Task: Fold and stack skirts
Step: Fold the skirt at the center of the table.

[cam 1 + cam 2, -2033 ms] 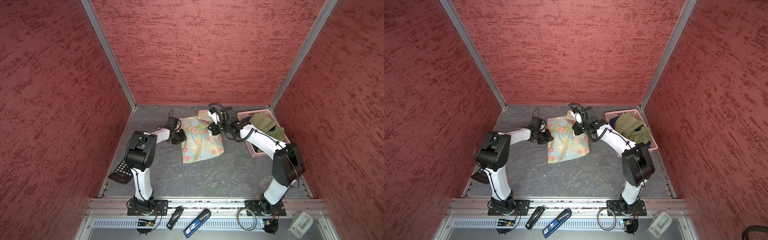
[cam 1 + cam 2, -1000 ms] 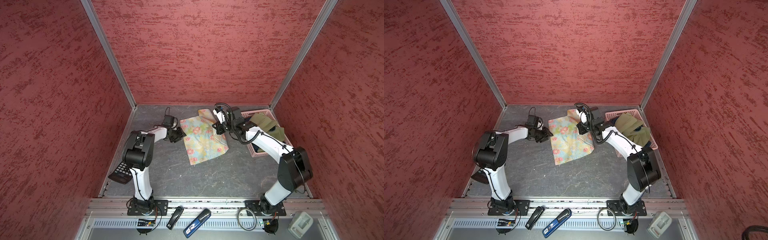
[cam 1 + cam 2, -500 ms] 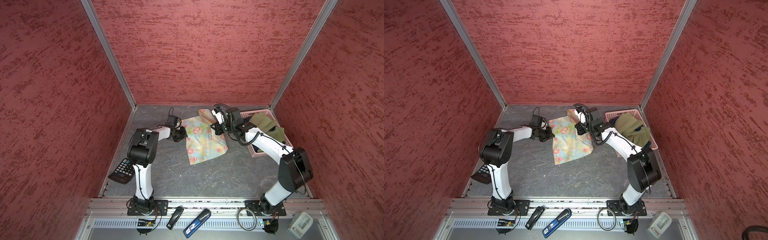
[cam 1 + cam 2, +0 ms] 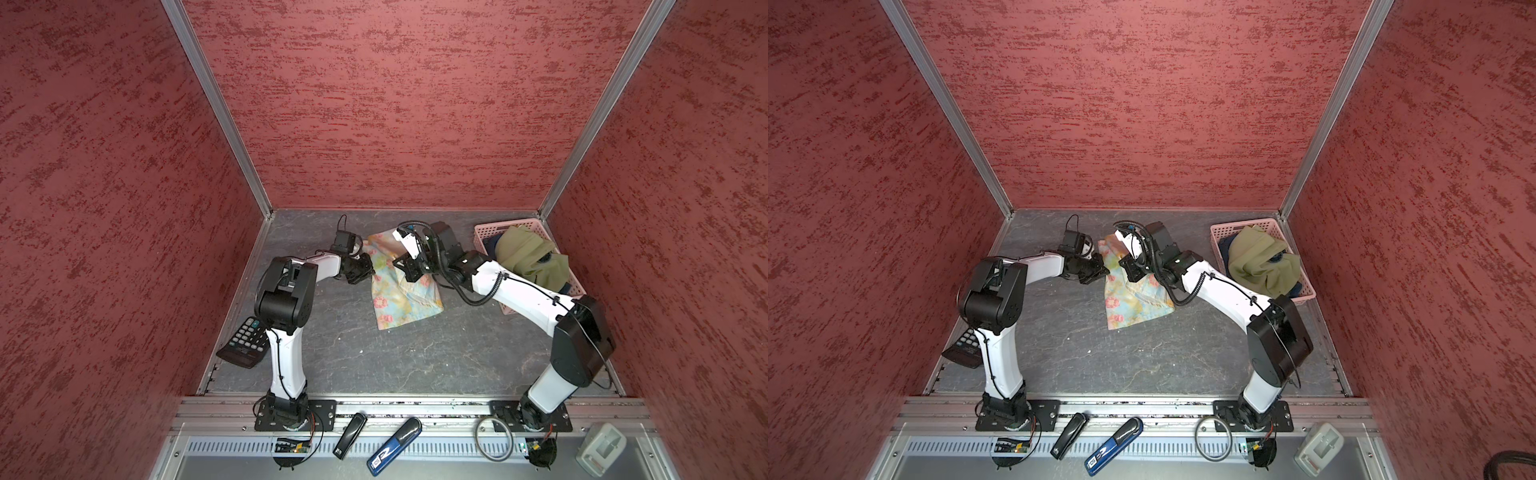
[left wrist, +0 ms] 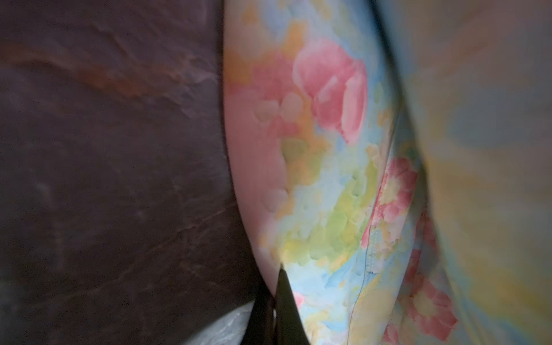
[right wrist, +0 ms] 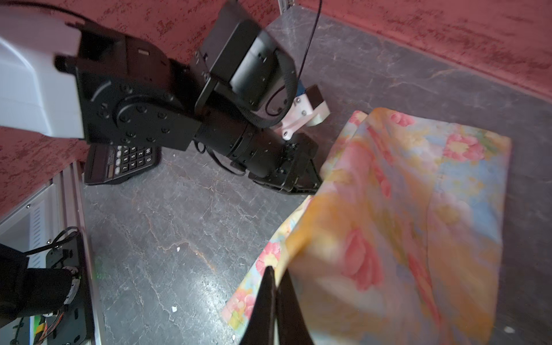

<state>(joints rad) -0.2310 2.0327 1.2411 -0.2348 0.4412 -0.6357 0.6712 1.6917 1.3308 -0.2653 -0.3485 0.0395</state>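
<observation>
Jaws on both arms are pinched tight on the floral skirt, which lies toward the back of the grey table, between the arms. The left gripper grasps its left edge, and the right gripper holds a raised fold of it. The olive-green skirt is heaped over the pink basket at back right, with the denim skirt showing beneath it
</observation>
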